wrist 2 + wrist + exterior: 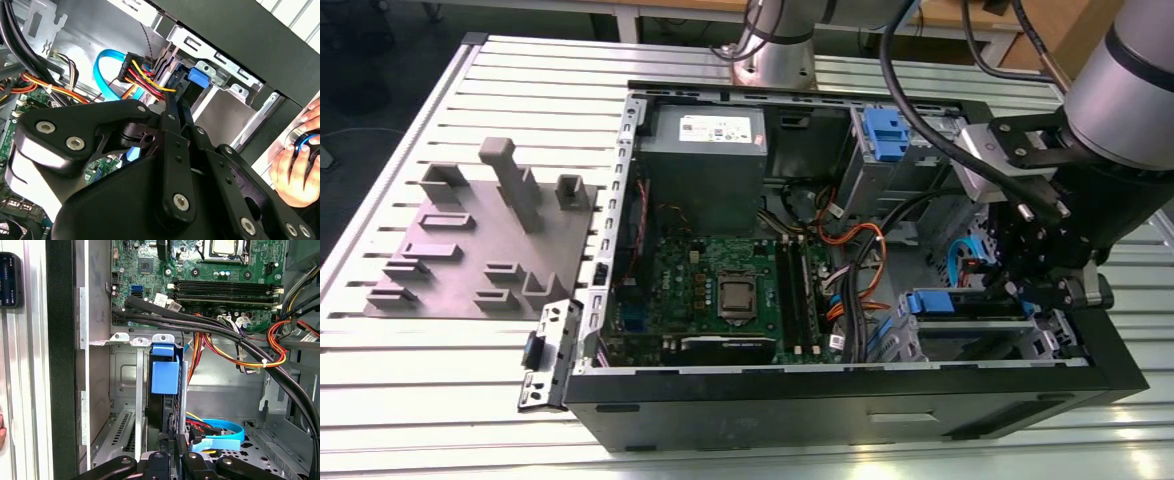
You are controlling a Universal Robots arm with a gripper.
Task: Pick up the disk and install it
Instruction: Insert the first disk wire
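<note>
Down inside the open computer case (854, 395), at the exterior view's right near corner, the gripper (1034, 285) reaches into the drive bay (974, 335). The disk (165, 390) stands on edge in that bay between metal rails, its blue carrier frame facing up in the first wrist view, and the jaws are clenched on its upper edge. The motherboard (720, 290) lies in the middle of the case. A grey fixture block (487, 240) sits on the slatted surface (414, 380) at the exterior view's left. A person's hand (295, 170) rests beside the case.
</note>
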